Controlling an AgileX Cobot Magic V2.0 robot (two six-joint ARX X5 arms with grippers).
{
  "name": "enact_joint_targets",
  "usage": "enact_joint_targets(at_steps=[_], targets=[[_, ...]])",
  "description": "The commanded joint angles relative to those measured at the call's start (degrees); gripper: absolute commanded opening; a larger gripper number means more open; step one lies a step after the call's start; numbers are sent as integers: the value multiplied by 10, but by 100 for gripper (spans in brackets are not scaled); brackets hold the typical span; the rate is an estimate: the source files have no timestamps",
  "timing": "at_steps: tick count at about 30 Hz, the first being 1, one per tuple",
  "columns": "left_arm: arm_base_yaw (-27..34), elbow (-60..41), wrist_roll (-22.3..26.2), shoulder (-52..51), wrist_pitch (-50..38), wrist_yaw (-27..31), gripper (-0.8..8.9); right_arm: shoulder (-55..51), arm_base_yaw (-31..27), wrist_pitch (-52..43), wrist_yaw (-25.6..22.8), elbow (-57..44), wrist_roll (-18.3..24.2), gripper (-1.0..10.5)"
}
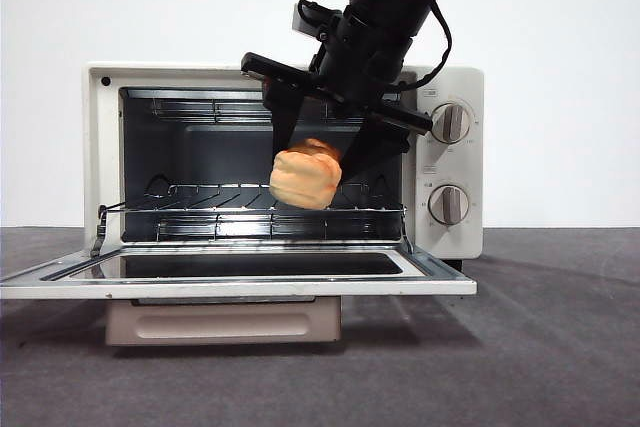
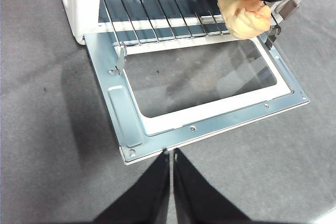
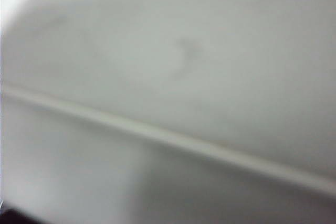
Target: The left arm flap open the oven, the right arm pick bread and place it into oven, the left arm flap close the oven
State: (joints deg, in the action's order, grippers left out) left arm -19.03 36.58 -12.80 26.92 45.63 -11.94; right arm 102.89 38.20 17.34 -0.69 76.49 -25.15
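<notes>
Bread (image 1: 306,176), a lumpy golden-orange bun, hangs in the mouth of the oven (image 1: 448,160), pinched between the two black jaws of the right gripper (image 1: 318,169). It sits just above the front edge of the wire rack (image 1: 200,197) and, in the front view, does not appear to rest on it. The arm carrying it comes down from the top of that view, big and dark, tilted toward the oven's opening. The right wrist view is a pale blur and shows nothing that can be made out.

The oven's door (image 1: 240,285) is folded down flat, its dark glass window (image 2: 202,80) facing up and the oven's beige crumb-tray drawer below the front edge. Two round knobs (image 1: 450,123) stand one above the other on the panel right of the opening.

The left gripper (image 2: 171,153) hovers over the grey surface (image 2: 42,103) just beside the door's outer edge, with its jaws closed together and holding nothing. From its wrist view the bread shows near the rack's front corner, with the other arm's dark jaw across it.
</notes>
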Motion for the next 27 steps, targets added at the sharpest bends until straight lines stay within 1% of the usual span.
enact_joint_targets(at_steps=[1,8,15,20,25,27], targets=[[-1,7,1,2,-6,-1,16,15,-4,-16,-8,16,24,382],[-1,7,1,2,-7,-1,16,2,-4,-1,-7,16,24,402],[-1,7,1,12,-24,-1,16,-44,2,39,-4,16,35,402],[-1,7,0,29,-44,-1,16,-94,12,76,-1,16,55,402],[-1,7,-3,49,-64,-1,16,-147,23,111,28,16,76,402],[-1,7,-7,57,-78,-1,16,-168,27,130,28,16,91,402]])
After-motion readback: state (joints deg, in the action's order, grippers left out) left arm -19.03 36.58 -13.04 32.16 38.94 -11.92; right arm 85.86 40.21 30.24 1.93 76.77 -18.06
